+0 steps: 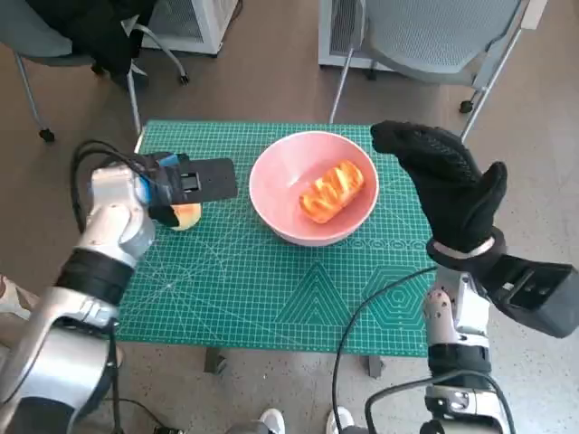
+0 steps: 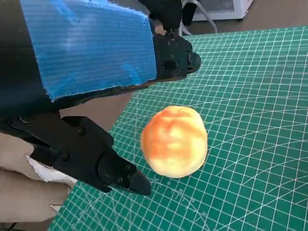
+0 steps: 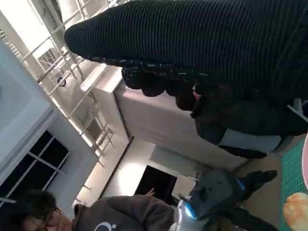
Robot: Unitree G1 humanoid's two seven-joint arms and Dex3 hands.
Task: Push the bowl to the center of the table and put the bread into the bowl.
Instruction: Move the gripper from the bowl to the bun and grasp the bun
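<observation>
Glossy ridged bread (image 1: 332,191) inside smooth round bowl (image 1: 271,194).

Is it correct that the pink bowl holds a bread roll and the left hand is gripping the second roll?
Not quite. The left hand grips nothing; the left wrist view shows the second roll lying free on the mat beside its fingers. The pink bowl does hold a bread roll.

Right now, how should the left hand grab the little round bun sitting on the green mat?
Take the round bun across its middle, fingers on opposite sides, coming down from above. It is a smooth dome lying free on the cutting mat with no handle, and the left hand is right above it with open fingers.
</observation>
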